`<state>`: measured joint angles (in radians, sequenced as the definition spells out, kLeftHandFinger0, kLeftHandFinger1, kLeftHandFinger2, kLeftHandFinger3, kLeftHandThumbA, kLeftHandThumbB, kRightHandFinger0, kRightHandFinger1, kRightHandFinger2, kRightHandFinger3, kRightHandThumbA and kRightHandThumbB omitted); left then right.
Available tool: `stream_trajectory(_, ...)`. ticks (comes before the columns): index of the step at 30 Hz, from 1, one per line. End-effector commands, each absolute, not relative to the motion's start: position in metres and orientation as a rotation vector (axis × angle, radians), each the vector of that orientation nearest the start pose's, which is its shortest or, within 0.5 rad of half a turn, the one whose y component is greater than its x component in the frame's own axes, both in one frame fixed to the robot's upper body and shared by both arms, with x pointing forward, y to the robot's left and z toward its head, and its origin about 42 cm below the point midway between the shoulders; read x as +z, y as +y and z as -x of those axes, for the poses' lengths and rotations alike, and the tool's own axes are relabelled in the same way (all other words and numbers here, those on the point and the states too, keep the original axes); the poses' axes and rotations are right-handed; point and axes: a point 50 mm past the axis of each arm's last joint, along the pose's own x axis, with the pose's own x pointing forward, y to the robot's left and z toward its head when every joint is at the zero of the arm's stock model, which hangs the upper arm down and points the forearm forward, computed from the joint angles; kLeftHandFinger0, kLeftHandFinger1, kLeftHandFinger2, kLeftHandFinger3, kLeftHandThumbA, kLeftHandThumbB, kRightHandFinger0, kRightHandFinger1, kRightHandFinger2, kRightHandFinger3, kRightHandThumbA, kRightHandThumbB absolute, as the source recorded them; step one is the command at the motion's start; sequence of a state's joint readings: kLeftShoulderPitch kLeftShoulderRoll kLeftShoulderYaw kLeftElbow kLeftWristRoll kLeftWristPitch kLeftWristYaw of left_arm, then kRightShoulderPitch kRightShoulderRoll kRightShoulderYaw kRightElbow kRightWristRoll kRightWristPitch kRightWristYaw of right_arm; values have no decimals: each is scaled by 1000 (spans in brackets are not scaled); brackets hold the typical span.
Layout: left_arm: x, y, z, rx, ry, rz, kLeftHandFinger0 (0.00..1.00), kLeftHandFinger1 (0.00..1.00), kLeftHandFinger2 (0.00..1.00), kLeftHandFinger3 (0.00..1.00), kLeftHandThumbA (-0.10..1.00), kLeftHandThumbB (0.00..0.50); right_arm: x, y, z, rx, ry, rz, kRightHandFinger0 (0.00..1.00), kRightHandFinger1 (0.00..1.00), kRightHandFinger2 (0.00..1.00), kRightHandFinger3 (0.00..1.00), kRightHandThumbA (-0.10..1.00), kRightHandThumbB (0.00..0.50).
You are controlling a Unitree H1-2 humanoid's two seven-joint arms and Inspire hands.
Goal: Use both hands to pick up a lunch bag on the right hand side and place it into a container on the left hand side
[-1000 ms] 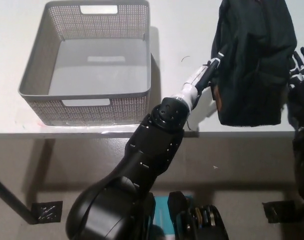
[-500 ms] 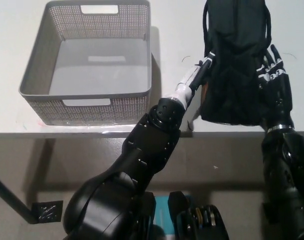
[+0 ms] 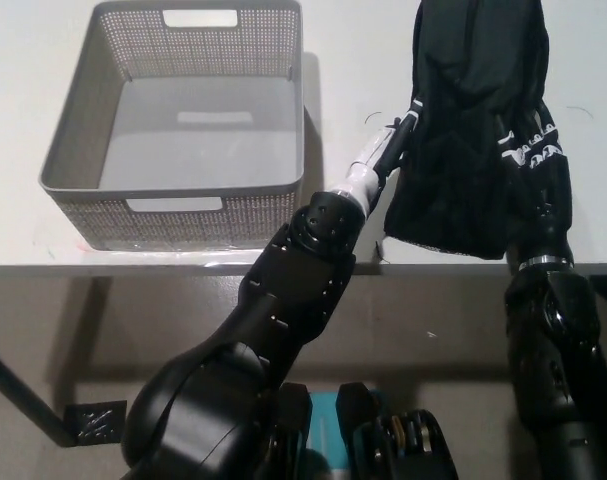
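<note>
Head view, looking steeply down. You are looking at a black lunch bag [image 3: 473,130] sitting at the near right part of the white tabletop [image 3: 343,60], well to the right of the grey perforated basket [image 3: 63,170]; the bag's lower edge is just short of the tabletop's front edge. The basket is standing upright on the tabletop with nothing in it, its handle cut-outs facing front and back.

Your left hand [image 3: 395,140] is pressing against the bag's left side, on the side nearer the basket; its white hand part and at least one black finger, extended, are showing, but you cannot tell how the other fingers are set. Your right hand [image 3: 535,158] is lying against the bag's right side, farther from the basket, with its white-marked fingers [image 3: 523,150] spread flat over the fabric rather than curled around anything. The bag is thus sitting between the two hands, and whether it is lifted off the tabletop cannot be told.
</note>
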<state>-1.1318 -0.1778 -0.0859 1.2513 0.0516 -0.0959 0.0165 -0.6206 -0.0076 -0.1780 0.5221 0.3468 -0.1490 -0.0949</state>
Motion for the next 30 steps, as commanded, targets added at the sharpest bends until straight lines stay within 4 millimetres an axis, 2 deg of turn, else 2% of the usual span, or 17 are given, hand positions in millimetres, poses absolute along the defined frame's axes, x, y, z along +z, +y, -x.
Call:
stream_trajectory(1, 266, -65, -508, -636, -42, -172, 1000, 1000, 1000, 1000, 1000, 314, 210, -161, -472, 11, -232, -380, 1000, 1000, 1000, 1000, 1000, 101)
stream_trajectory(5, 274, -74, -506, -667, -61, -197, 1000, 1000, 1000, 1000, 1000, 298, 217, -169, -469, -11, -252, -385, 1000, 1000, 1000, 1000, 1000, 113)
stream_trajectory(7, 278, -75, -506, -678, -68, -209, 1000, 1000, 1000, 1000, 1000, 304, 221, -169, -468, -26, -270, -390, 1000, 1000, 1000, 1000, 1000, 113)
stream_trajectory(11, 291, -81, -505, -706, -86, -209, 1000, 1000, 1000, 1000, 1000, 287, 231, -170, -465, -50, -285, -420, 1000, 1000, 1000, 1000, 1000, 146)
stream_trajectory(15, 302, -84, -505, -711, -102, -218, 1000, 1000, 1000, 1000, 1000, 284, 242, -172, -465, -71, -290, -417, 1000, 1000, 1000, 1000, 1000, 150)
stream_trajectory(16, 308, -83, -507, -710, -115, -223, 1000, 1000, 1000, 1000, 1000, 282, 248, -172, -468, -73, -310, -415, 1000, 1000, 1000, 1000, 1000, 135)
stream_trajectory(22, 329, -80, -512, -690, -123, -193, 1000, 1000, 1000, 1000, 1000, 285, 272, -168, -475, -67, -346, -392, 1000, 1000, 1000, 1000, 1000, 147)
stream_trajectory(23, 340, -77, -515, -679, -171, -202, 1000, 1000, 1000, 1000, 1000, 270, 283, -166, -478, -68, -363, -379, 1000, 1000, 1000, 1000, 1000, 133)
stream_trajectory(28, 370, -66, -520, -644, -185, -190, 1000, 1000, 1000, 1000, 1000, 297, 313, -157, -487, -21, -412, -380, 1000, 1000, 1000, 1000, 1000, 107)
stream_trajectory(30, 382, -58, -524, -614, -215, -193, 1000, 1000, 1000, 1000, 1000, 287, 327, -151, -491, -14, -427, -372, 1000, 1000, 1000, 1000, 1000, 100)
